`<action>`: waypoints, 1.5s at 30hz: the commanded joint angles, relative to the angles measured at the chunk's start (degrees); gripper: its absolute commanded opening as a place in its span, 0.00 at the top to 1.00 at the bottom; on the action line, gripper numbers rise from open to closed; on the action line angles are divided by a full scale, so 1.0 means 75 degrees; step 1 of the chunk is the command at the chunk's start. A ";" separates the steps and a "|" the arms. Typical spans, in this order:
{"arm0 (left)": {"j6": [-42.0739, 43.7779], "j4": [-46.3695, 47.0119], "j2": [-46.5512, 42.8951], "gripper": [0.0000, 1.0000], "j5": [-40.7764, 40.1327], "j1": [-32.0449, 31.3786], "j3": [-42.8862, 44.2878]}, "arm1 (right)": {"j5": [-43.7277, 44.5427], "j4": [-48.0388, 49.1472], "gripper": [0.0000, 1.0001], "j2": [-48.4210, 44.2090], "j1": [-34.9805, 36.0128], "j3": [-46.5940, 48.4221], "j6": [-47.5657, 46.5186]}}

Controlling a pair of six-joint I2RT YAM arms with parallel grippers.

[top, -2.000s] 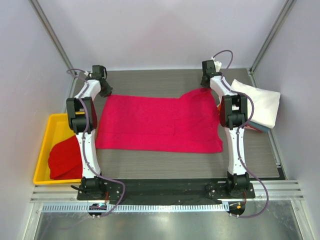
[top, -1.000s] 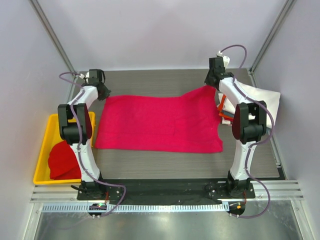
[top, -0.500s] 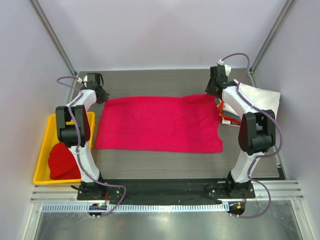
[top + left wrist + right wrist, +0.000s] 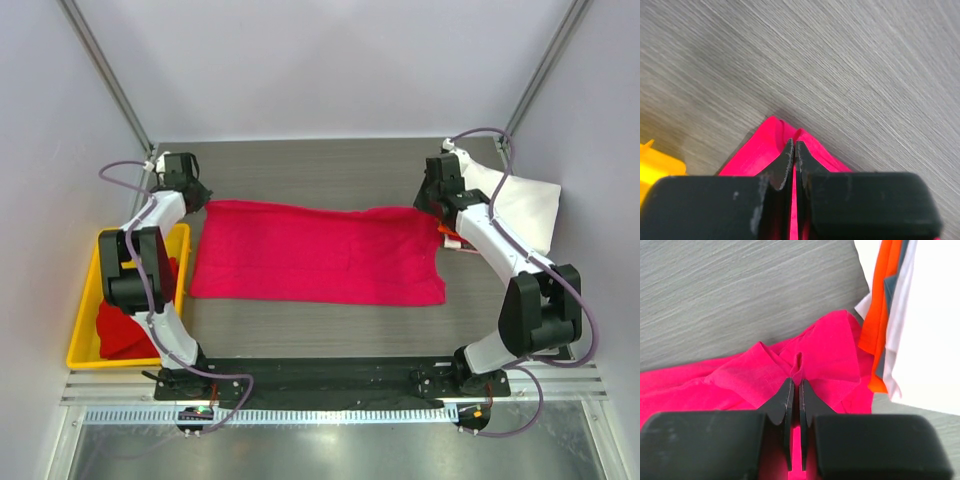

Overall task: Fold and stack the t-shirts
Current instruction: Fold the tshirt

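A magenta-pink t-shirt (image 4: 315, 252) lies spread across the middle of the table, folded into a wide band. My left gripper (image 4: 196, 195) is shut on its far left corner (image 4: 771, 142), with cloth pinched between the fingers. My right gripper (image 4: 428, 200) is shut on its far right corner (image 4: 799, 360), where the cloth bunches up. A stack of folded shirts (image 4: 515, 205), white on top with orange and blue edges (image 4: 879, 335), lies at the right. A darker red shirt (image 4: 125, 318) lies in the yellow tray.
The yellow tray (image 4: 85, 315) sits at the table's left edge beside the left arm. The stack of shirts touches the pink shirt's right corner in the right wrist view. Grey walls close in the back and sides.
Both grippers have drawn the shirt's far edge toward the near side and outward. The right corner has come up, and the shirt is still a wide band.
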 commanded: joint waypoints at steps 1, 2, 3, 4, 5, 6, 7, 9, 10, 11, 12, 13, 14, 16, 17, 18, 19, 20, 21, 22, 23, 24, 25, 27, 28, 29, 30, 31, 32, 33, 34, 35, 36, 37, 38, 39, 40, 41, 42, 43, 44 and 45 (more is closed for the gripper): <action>-0.0094 0.0492 -0.0560 1.00 -0.0285 0.0092 -0.0110 | 0.0006 0.0098 0.99 -0.0642 0.0057 -0.0177 0.0131; -0.0117 0.0504 -0.0642 1.00 -0.0308 0.0092 -0.0215 | -0.0006 0.0028 0.99 -0.0701 0.0057 -0.0281 0.0131; -0.0129 0.0527 -0.0666 1.00 -0.0320 0.0092 -0.0274 | -0.0017 -0.0008 0.99 -0.0772 0.0069 -0.0317 0.0131; -0.0129 0.0539 -0.0689 1.00 -0.0344 0.0092 -0.0333 | -0.0029 -0.0043 0.99 -0.0819 0.0069 -0.0364 0.0143; -0.0153 0.0551 -0.0701 1.00 -0.0344 0.0092 -0.0380 | -0.0041 -0.0066 0.99 -0.0900 0.0080 -0.0411 0.0143; -0.0164 0.0539 -0.0690 1.00 -0.0355 0.0104 -0.0438 | -0.0006 -0.0183 0.99 -0.0924 0.0092 -0.0458 0.0166; -0.0153 0.0528 -0.0701 1.00 -0.0356 0.0116 -0.0450 | -0.0006 -0.0230 0.99 -0.0959 0.0104 -0.0481 0.0167; -0.0141 0.0469 -0.0748 1.00 -0.0367 0.0139 -0.0509 | 0.0017 -0.0359 0.99 -0.1088 0.0139 -0.0587 0.0190; -0.0129 0.0469 -0.0794 1.00 -0.0425 0.0151 -0.0532 | 0.0029 -0.0383 0.99 -0.1147 0.0151 -0.0634 0.0167; -0.0141 0.0469 -0.0830 1.00 -0.0461 0.0151 -0.0567 | 0.0029 -0.0418 0.99 -0.1205 0.0162 -0.0715 0.0167; -0.0141 0.0469 -0.0876 1.00 -0.0496 0.0163 -0.0614 | 0.0018 -0.0453 0.99 -0.1334 0.0174 -0.0739 0.0143; -0.0141 0.0469 -0.0900 1.00 -0.0519 0.0174 -0.0661 | 0.0018 -0.0477 0.99 -0.1393 0.0186 -0.0786 0.0166; -0.0153 0.0469 -0.0900 1.00 -0.0496 0.0186 -0.0673 | 0.0018 -0.0500 0.99 -0.1440 0.0221 -0.0856 0.0178; -0.0200 0.0399 -0.0947 1.00 -0.0485 0.0209 -0.0685 | 0.0006 -0.0570 0.99 -0.1545 0.0268 -0.0903 0.0202; -0.0211 0.0410 -0.0982 1.00 -0.0426 0.0210 -0.0731 | 0.0006 -0.0594 0.99 -0.1581 0.0314 -0.0962 0.0225; -0.0211 0.0445 -0.1017 1.00 -0.0426 0.0210 -0.0767 | -0.0017 -0.0617 0.99 -0.1604 0.0315 -0.0985 0.0237; -0.0223 0.0480 -0.1122 1.00 -0.0414 0.0210 -0.0837 | -0.0029 -0.0629 0.99 -0.1674 0.0338 -0.1020 0.0248; -0.0235 0.0539 -0.1169 1.00 -0.0437 0.0221 -0.0988 | -0.0029 -0.0652 0.99 -0.1698 0.0362 -0.1056 0.0260; -0.0246 0.0620 -0.1216 1.00 -0.0438 0.0221 -0.1048 | -0.0029 -0.0641 0.99 -0.1756 0.0362 -0.1091 0.0272; -0.0258 0.0621 -0.1286 1.00 -0.0426 0.0245 -0.1071 | -0.0029 -0.0664 0.99 -0.1826 0.0362 -0.1114 0.0272; -0.0258 0.0575 -0.1322 1.00 -0.0414 0.0245 -0.1095 | -0.0018 -0.0722 0.99 -0.1850 0.0373 -0.1149 0.0272; -0.0258 0.0551 -0.1345 1.00 -0.0414 0.0233 -0.1107 | -0.0018 -0.0735 0.99 -0.1885 0.0374 -0.1161 0.0284; -0.0270 0.0551 -0.1380 1.00 -0.0414 0.0233 -0.1130 | -0.0029 -0.0769 0.99 -0.1909 0.0374 -0.1173 0.0284; -0.0293 0.0551 -0.1463 1.00 -0.0426 0.0245 -0.1259 | -0.0064 -0.0816 0.99 -0.1968 0.0385 -0.1231 0.0284; -0.0305 0.0539 -0.1486 1.00 -0.0426 0.0245 -0.1306 | -0.0076 -0.0817 0.99 -0.1991 0.0374 -0.1255 0.0295; -0.0305 0.0551 -0.1510 1.00 -0.0426 0.0245 -0.1352 | -0.0088 -0.0828 0.99 -0.2026 0.0397 -0.1290 0.0307; -0.0294 0.0539 -0.1556 1.00 -0.0438 0.0245 -0.1457 | -0.0111 -0.0852 0.99 -0.2038 0.0397 -0.1314 0.0330; -0.0293 0.0539 -0.1591 1.00 -0.0449 0.0245 -0.1505 | -0.0123 -0.0852 0.99 -0.2061 0.0397 -0.1337 0.0342; -0.0305 0.0528 -0.1627 1.00 -0.0461 0.0245 -0.1552 | -0.0146 -0.0875 0.99 -0.2096 0.0420 -0.1384 0.0354; -0.0282 0.0539 -0.1697 1.00 -0.0461 0.0245 -0.1622 | -0.0146 -0.0864 0.99 -0.2143 0.0432 -0.1396 0.0366; -0.0282 0.0539 -0.1720 1.00 -0.0473 0.0245 -0.1622 | -0.0146 -0.0875 0.99 -0.2167 0.0444 -0.1431 0.0377; -0.0270 0.0493 -0.1744 1.00 -0.0484 0.0245 -0.1634 | -0.0158 -0.0887 0.99 -0.2178 0.0455 -0.1477 0.0377; -0.0282 0.0481 -0.1779 1.00 -0.0496 0.0256 -0.1623 | -0.0158 -0.0887 0.99 -0.2237 0.0467 -0.1513 0.0401; -0.0282 0.0446 -0.1814 1.00 -0.0508 0.0256 -0.1622 | -0.0158 -0.0910 0.99 -0.2272 0.0490 -0.1548 0.0389; -0.0293 0.0411 -0.1838 1.00 -0.0508 0.0245 -0.1634 | -0.0170 -0.0910 0.99 -0.2296 0.0479 -0.1606 0.0389; -0.0305 0.0399 -0.1873 1.00 -0.0520 0.0256 -0.1623 | -0.0170 -0.0934 0.99 -0.2365 0.0491 -0.1642 0.0401; -0.0317 0.0375 -0.1885 1.00 -0.0520 0.0256 -0.1634 | -0.0170 -0.0957 0.99 -0.2401 0.0491 -0.1677 0.0401; -0.0317 0.0329 -0.1896 1.00 -0.0520 0.0256 -0.1646 | -0.0193 -0.0957 0.99 -0.2448 0.0502 -0.1735 0.0424; -0.0328 0.0317 -0.1908 1.00 -0.0520 0.0256 -0.1623 | -0.0193 -0.0969 0.99 -0.2483 0.0502 -0.1770 0.0424; -0.0329 0.0305 -0.1931 1.00 -0.0520 0.0256 -0.1634 | -0.0240 -0.0969 0.99 -0.2530 0.0514 -0.1794 0.0424; -0.0329 0.0293 -0.1943 1.00 -0.0531 0.0256 -0.1657 | -0.0252 -0.0981 0.99 -0.2565 0.0526 -0.1841 0.0436; -0.0329 0.0270 -0.1955 1.00 -0.0555 0.0256 -0.1658 | -0.0264 -0.1004 0.99 -0.2588 0.0526 -0.1864 0.0448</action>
